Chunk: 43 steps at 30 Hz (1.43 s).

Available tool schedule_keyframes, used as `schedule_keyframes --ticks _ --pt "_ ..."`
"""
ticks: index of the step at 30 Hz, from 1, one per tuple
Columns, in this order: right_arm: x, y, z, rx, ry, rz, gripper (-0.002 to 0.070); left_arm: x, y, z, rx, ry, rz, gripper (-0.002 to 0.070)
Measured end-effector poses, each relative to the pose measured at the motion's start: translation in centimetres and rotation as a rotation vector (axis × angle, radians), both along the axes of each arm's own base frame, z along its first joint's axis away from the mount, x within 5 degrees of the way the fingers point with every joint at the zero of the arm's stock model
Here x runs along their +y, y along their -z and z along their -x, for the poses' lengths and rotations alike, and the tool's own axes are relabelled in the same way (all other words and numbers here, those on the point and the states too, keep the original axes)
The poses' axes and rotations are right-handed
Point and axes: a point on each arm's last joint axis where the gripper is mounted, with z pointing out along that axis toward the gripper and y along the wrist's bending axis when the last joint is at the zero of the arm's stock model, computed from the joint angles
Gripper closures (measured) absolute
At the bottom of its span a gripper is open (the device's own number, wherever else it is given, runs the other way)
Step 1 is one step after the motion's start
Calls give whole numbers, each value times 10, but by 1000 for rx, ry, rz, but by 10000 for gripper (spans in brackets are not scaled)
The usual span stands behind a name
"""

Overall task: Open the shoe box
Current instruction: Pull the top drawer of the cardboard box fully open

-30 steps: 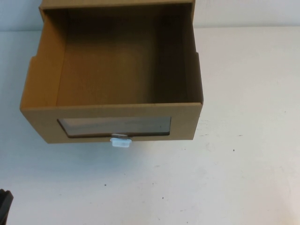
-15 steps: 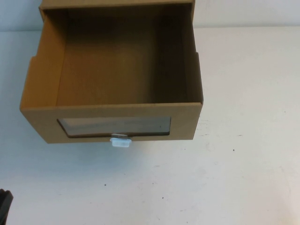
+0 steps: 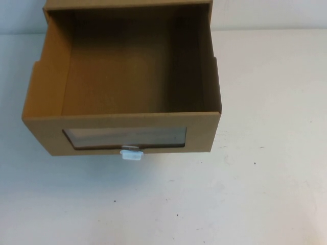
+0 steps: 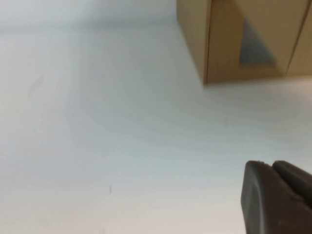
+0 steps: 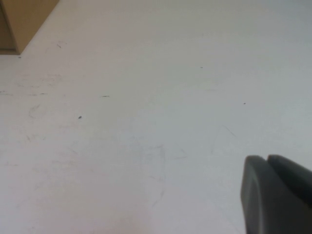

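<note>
We see the shoe box (image 3: 46, 135) in the upper left and centre of the high view. It stands on the white desk (image 3: 265, 153) and is open: its brown cardboard tray faces up, and we look straight into a bare interior. The box's far end runs to the top edge of the frame. Its front panel faces the bottom of the frame and carries a long clear window (image 3: 125, 137). Just beneath the window's middle, a small pale tab (image 3: 131, 153) sticks out from the panel's lower edge over the desk. The desk around the box is marked only by a few dark specks.

In the left wrist view, the left gripper (image 4: 271, 165) sits low over plain desk. Its dark fingers (image 4: 256, 195) are pressed together with only a thin seam between them, and they hold nothing. A corner of the shoe box (image 4: 222, 44) with part of the window (image 4: 253, 48) lies ahead of it, well apart.

In the right wrist view, the right gripper (image 5: 267, 158) is likewise over bare, lightly scuffed desk. Its fingers (image 5: 256, 195) are fully closed and empty. One edge of the shoe box (image 5: 24, 17) shows far from them.
</note>
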Motion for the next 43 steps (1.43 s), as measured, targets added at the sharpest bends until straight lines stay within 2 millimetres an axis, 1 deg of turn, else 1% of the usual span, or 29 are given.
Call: schedule_keyframes --ticks 4,9,13,43 --pt "0 0 0 0 0 0 689 0 7 2 82 -6 24 680" --pt "0 0 0 0 0 1 690 -5 8 3 110 10 179 680" --pt "0 0 0 0 0 1 689 -7 8 3 114 15 222 680" --pt "0 0 0 -4 -1 2 690 -7 8 3 114 15 226 680"
